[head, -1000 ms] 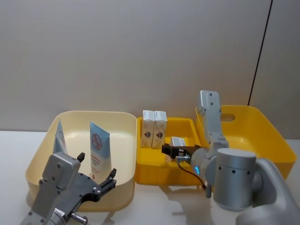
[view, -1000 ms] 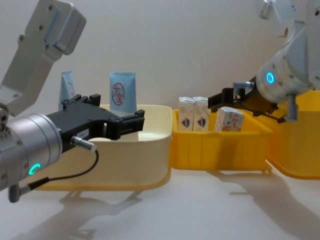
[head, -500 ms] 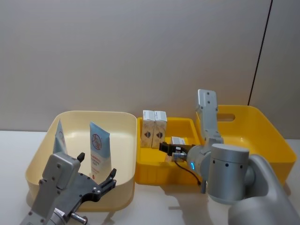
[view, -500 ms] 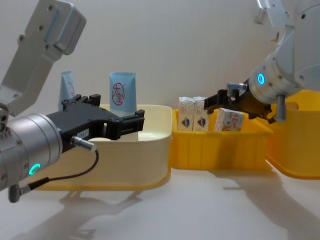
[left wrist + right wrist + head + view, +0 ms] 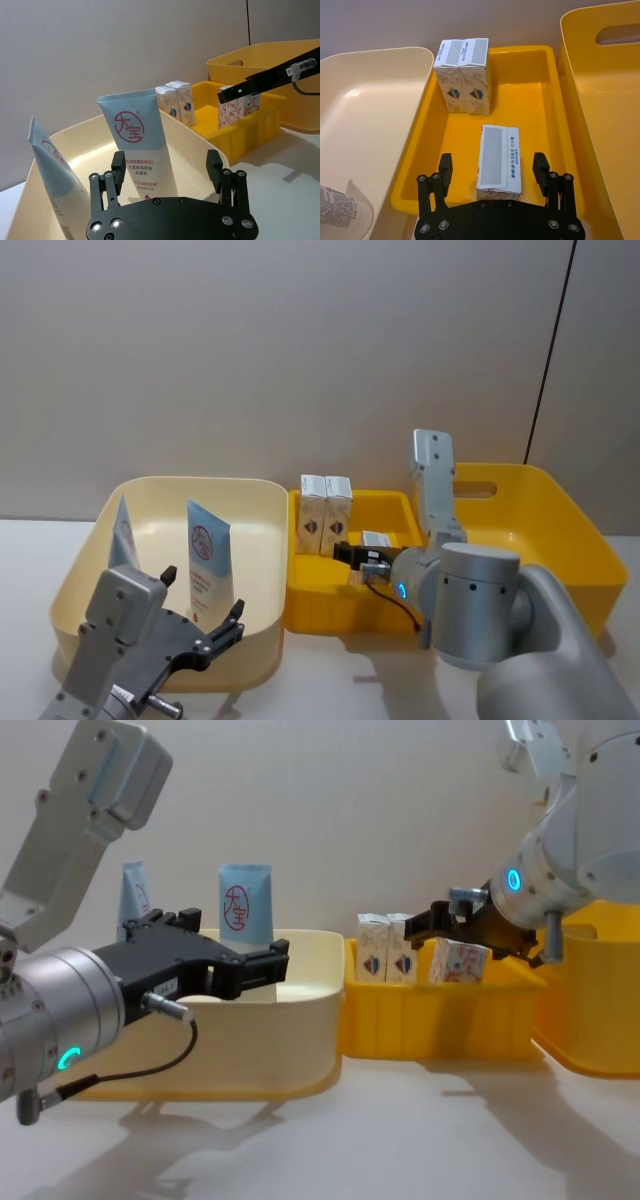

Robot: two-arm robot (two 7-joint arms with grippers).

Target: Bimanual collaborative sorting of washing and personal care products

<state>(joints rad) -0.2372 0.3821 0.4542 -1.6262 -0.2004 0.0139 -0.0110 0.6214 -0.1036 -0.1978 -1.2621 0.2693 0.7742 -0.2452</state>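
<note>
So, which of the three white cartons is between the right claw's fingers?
The lone carton inside the right claw, nearer the robot in the small yellow bin; the other two stand together farther back.

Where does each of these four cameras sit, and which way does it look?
Head view: high up, looking down on cream bin, yellow tray and big yellow bin; left gripper and right gripper reach in.
Chest view: lower, looking across the table; left gripper large at left, right gripper at right.
Left wrist view: on the left arm, facing a tube past its open fingers.
Right wrist view: on the right arm, above a carton framed by its open fingers.
Shared: both wrist views show that carton.
</note>
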